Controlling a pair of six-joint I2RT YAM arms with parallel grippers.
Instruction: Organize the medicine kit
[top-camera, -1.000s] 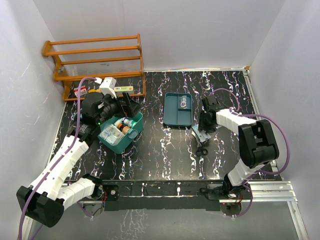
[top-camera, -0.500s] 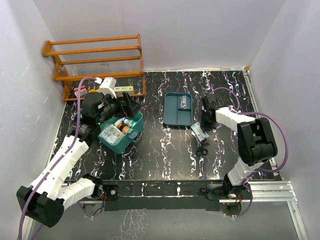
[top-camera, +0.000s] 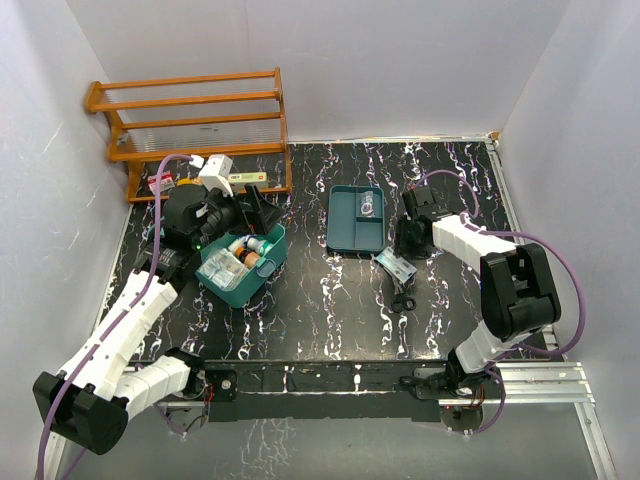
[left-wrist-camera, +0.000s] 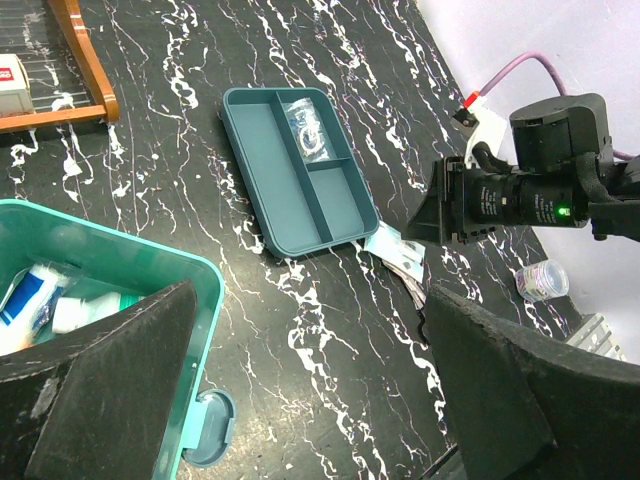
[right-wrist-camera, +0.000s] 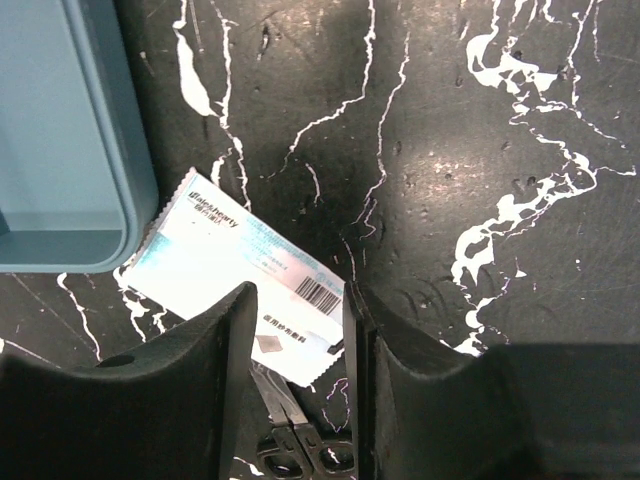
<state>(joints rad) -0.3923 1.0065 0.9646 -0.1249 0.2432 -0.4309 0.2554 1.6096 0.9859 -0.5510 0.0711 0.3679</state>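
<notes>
The teal medicine kit (top-camera: 240, 264) stands open at left with bottles and small boxes inside; its rim (left-wrist-camera: 150, 262) fills the left wrist view's lower left. My left gripper (top-camera: 256, 206) hovers open over the kit's far edge, holding nothing (left-wrist-camera: 310, 400). A white sachet (top-camera: 394, 265) lies on the table beside the dark teal divided tray (top-camera: 357, 218), on top of black scissors (top-camera: 402, 297). My right gripper (top-camera: 405, 246) hangs just above the sachet (right-wrist-camera: 240, 268), jaws apart, one on each side of its corner. Its fingers (right-wrist-camera: 215, 370) grip nothing. The scissors' handles (right-wrist-camera: 295, 455) show between them.
A wooden rack (top-camera: 190, 120) stands at the back left with small boxes (top-camera: 225, 175) under it. The divided tray (left-wrist-camera: 300, 170) holds a small clear packet (left-wrist-camera: 305, 125). A small clear cup (left-wrist-camera: 541, 281) sits near the right arm. White walls enclose the table.
The right gripper shifted slightly towards the tray above the sachet, and the sachet has turned a little. The left arm and the kit stayed still.
</notes>
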